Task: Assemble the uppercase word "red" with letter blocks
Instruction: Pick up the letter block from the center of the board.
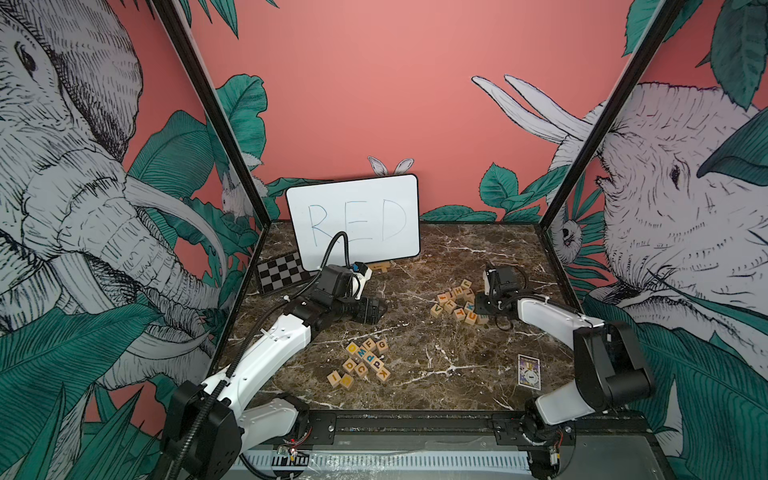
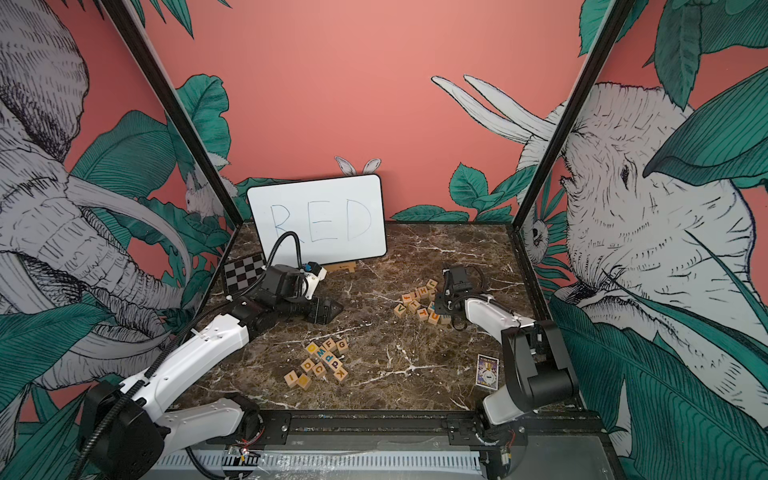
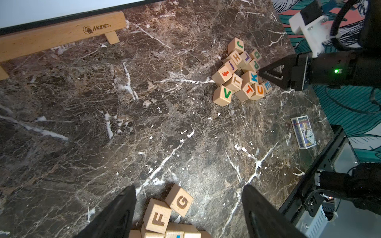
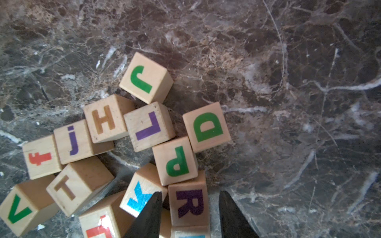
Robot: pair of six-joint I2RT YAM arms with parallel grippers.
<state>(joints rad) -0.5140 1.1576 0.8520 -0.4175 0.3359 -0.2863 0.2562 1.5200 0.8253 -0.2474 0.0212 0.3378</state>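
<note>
Two clusters of letter blocks lie on the marble table. In the far right cluster, a purple R block sits between the fingers of my right gripper, which is open. A gap shows on one side of the R block. A green D block and a blue E block lie in the same cluster. My left gripper is open and hovers above the near cluster, with the F block and G block below its fingers. The uppercase word "red" does not show in blocks.
A white board handwritten "RED" leans at the back on a wooden stand. A checkerboard plate lies at the back left. A small card box lies near the front right. Printed walls close in both sides.
</note>
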